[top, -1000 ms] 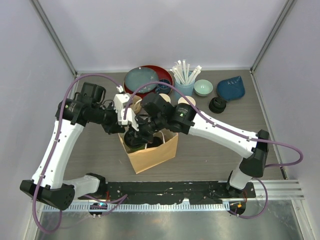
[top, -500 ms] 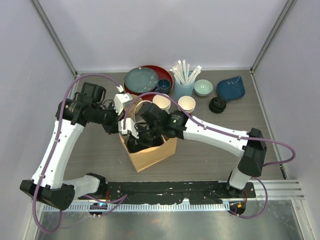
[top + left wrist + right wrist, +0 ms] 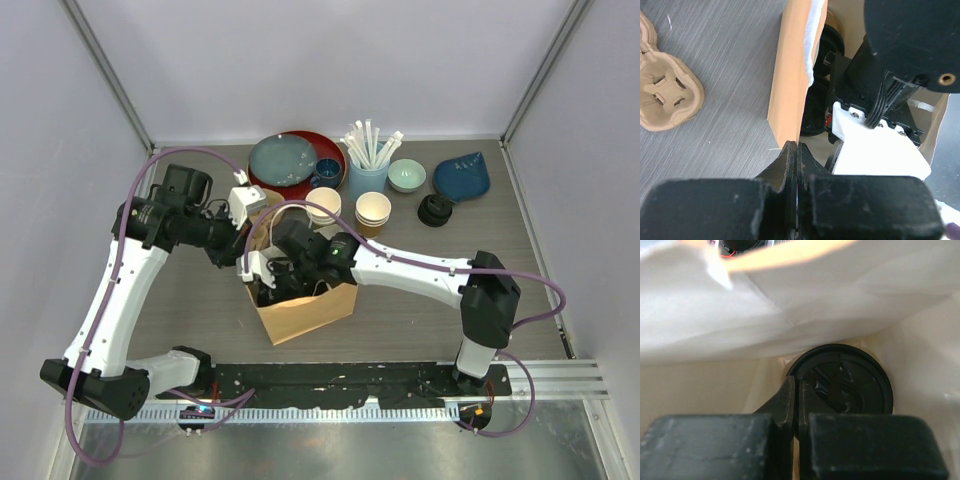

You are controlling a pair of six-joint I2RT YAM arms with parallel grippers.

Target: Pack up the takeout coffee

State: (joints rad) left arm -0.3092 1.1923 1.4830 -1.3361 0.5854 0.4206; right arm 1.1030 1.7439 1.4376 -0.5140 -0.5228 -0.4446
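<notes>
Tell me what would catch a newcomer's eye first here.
The brown paper bag mid-table, with both grippers at it: the left gripper pinches its rim, the right gripper reaches inside. In the right wrist view, a black lid shows deep in the bag.

right arm (image 3: pixel 400 268) blocks the paper bag (image 3: pixel 305 312) opening; lidded cup (image 3: pixel 845 385) below.

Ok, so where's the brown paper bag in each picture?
Top external: the paper bag stands mid-table, with both arms at its mouth.
Left wrist: its brown outer wall runs up the middle, pinched by the left gripper.
Right wrist: you look inside it; pale inner walls fill the picture.
Shared landmark: a black cup lid inside the bag shows in both wrist views; the right arm hides it from above.
</notes>
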